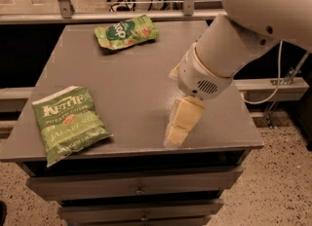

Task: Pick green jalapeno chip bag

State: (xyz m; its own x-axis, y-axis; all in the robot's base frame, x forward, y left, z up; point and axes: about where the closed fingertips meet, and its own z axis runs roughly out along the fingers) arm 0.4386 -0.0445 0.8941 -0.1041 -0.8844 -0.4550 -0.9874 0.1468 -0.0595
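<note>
**Claw moving left over the front right, jalapeno bag way over on the left**

Looking at a grey flat-topped desk (131,74) with a stack of grey drawers (139,187) underneath.

Found the rectangular light-green crinkly chip bag with white "KETTLE" lettering, a small red-orange emblem and "JALAPENO" text (69,122) lying flat near the front left corner. Turned a little off square, with its lower corner right about at the front edge (maybe poking just past it, hard to call).

Spotted the pale cream, blocky claw (176,133) hanging off a big white rounded arm (234,40) that comes in from the upper right. Pointing down, with its tip some way above the desk top near the front right edge. Can't tell how far open it is from this angle. Can't make out anything held in it either. Definitely not on the chip bag, well apart from it with bare desk between.

Also got a smaller green bag with a dark green round logo (126,31) at the back of the desk, near the far edge. Plus a thin white cable (274,81) hanging past the right side.
</note>
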